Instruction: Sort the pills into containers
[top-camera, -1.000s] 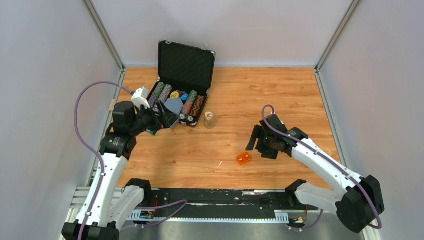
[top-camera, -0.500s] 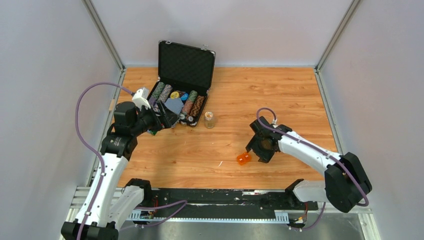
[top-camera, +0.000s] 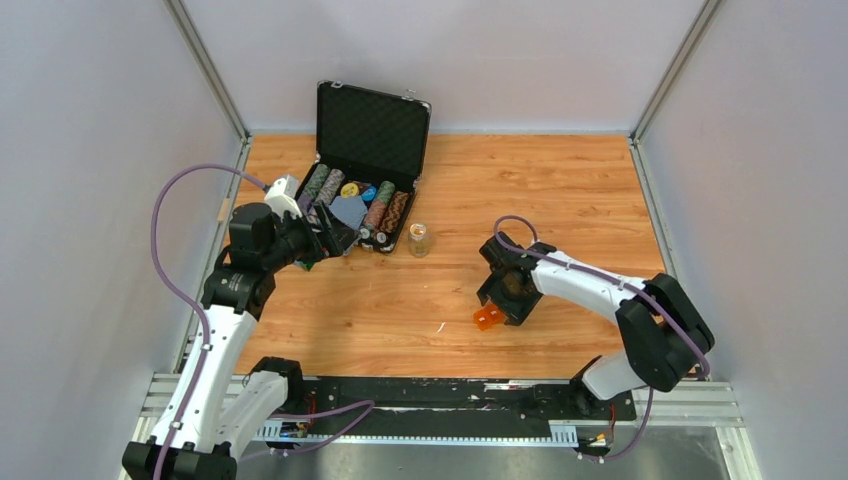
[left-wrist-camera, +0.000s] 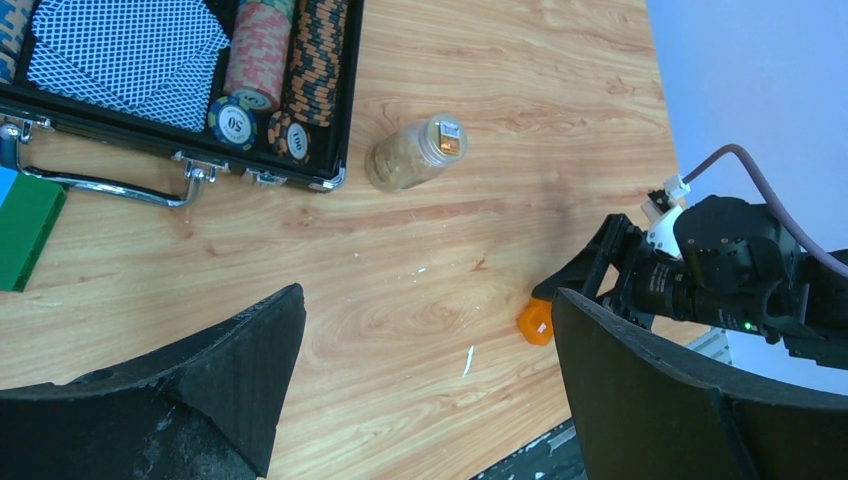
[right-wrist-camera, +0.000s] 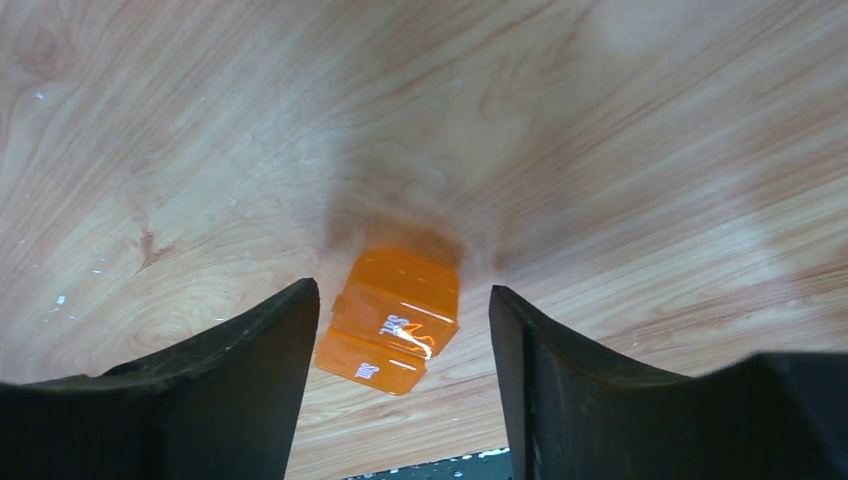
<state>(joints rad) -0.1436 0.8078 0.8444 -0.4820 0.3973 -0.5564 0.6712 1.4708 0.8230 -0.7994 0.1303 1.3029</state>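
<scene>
From above, the orange pill box (top-camera: 488, 318) lay at lower centre of the wooden table (top-camera: 560, 200) with the right gripper (top-camera: 498, 305) directly over it, and the left gripper (top-camera: 328, 238) hung by the open poker-chip case (top-camera: 372, 125) at upper left. The left wrist view showed its fingers (left-wrist-camera: 200, 400) spread wide on nothing, a small jar (left-wrist-camera: 410, 160) near the case. The right wrist view showed that gripper's fingers (right-wrist-camera: 200, 400) apart, straddling the box.

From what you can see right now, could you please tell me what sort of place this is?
Probably a lab robot test cell: a wooden tabletop boxed in by plain grey panels, with staged props, an open black foam-lined chip case and a tiny translucent orange plastic box.
</scene>
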